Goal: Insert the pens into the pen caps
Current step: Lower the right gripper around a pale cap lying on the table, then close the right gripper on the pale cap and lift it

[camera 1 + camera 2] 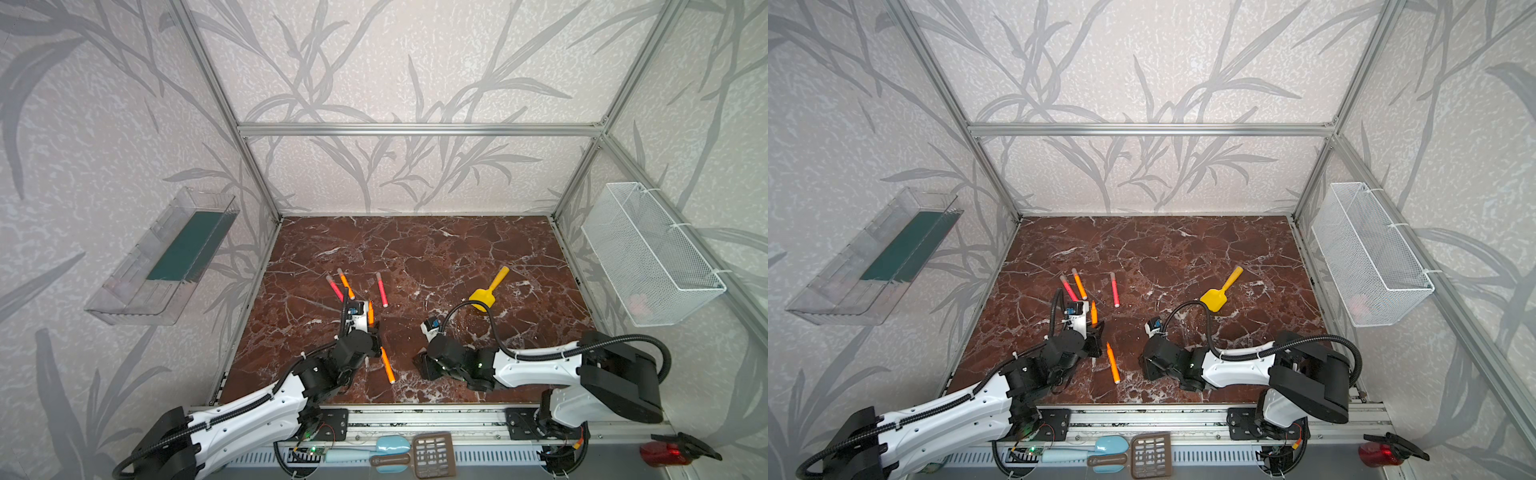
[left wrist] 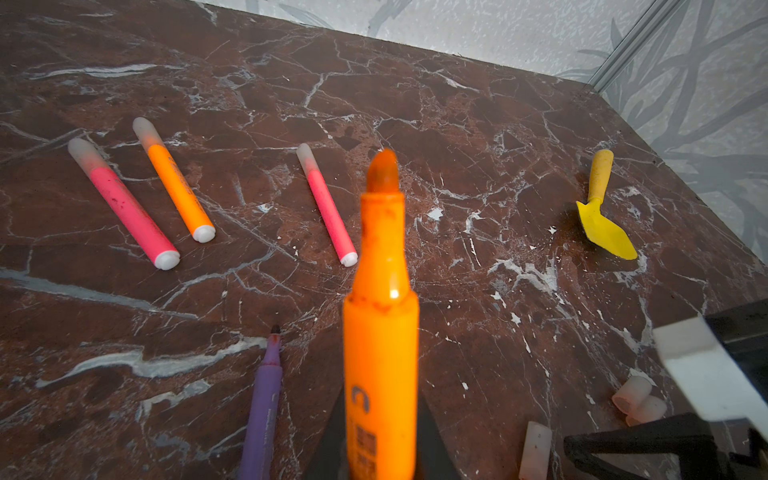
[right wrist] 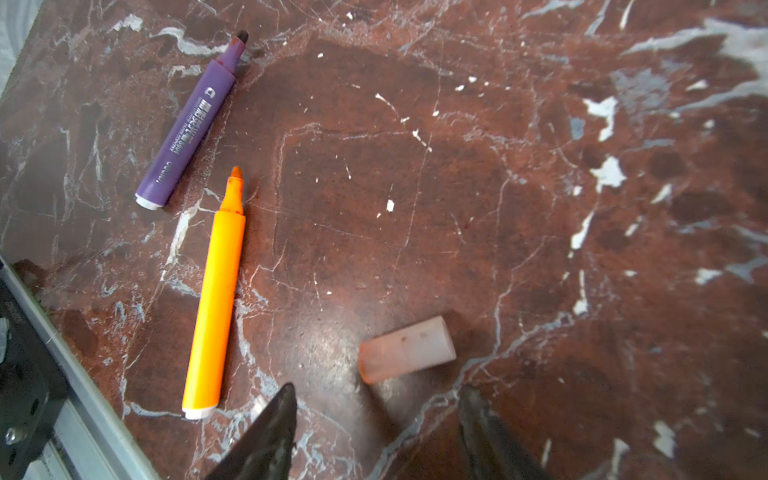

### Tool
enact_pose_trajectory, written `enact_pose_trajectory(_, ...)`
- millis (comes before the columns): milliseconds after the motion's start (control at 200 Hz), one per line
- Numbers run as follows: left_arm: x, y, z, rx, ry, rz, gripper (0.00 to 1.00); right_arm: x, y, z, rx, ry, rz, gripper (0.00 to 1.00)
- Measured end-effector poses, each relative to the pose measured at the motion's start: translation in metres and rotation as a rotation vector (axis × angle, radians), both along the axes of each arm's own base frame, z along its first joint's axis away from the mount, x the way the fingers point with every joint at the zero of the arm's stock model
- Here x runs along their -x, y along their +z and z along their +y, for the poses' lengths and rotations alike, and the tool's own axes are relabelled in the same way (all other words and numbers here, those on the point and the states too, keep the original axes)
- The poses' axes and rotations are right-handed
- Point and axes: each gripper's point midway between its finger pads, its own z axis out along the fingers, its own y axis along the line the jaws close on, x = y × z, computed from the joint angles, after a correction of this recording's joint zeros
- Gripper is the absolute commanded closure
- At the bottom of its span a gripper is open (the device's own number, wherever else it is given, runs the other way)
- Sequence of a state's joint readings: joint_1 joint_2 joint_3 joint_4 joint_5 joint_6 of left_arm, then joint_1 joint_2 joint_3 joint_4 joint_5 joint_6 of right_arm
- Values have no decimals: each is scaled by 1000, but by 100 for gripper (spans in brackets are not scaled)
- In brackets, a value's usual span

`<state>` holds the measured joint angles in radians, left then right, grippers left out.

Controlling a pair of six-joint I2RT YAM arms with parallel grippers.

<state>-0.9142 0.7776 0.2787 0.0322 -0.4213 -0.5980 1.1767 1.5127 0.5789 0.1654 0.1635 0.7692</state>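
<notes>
Orange, gripped orange pen point(image 2: 380, 332): clamped in the left gripper point(image 2: 380, 457), jaws tight on the barrel, bare felt tip raised over the marble table point(image 1: 415, 249). Right gripper point(image 3: 378, 415) is low over the table with jaws spread and nothing between them; one pen cap point(image 3: 407, 349) lies on its side just ahead of the fingertips, not touching. The left wrist view shows three pen caps point(image 2: 631, 392) near that gripper, two touching and one apart; cannot tell which is the one by the jaws. Loose orange pen point(image 3: 216, 291) is uncapped and flat on the table between the two arms near the front rail. Purple pen point(image 3: 187, 124) is uncapped just beside it and hidden under the left arm in both top views. Farther back lie three capped pens: red-pink pen point(image 2: 124, 208) and capped orange pen point(image 2: 174, 183) close side by side, second red-pink pen point(image 2: 328, 208) apart from them. Yellow spatula point(image 1: 490, 289) lies well off to the right. Wire basket point(image 1: 652, 253) hangs on the right wall and a clear tray point(image 1: 162, 257) on the left wall. Brown slotted spatula point(image 1: 432, 455) sits on the front ledge.
</notes>
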Motion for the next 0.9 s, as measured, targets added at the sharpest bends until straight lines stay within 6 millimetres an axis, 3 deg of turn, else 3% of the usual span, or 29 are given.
enact_pose_trajectory(435, 0, 3, 1, 5, 4, -9, 100, -21, 3, 36, 20, 7, -42, 40)
enact_pose_trajectory(900, 1, 7, 5, 11, 15, -23, 100, -37, -11, 35, 198, -3, -83, 59)
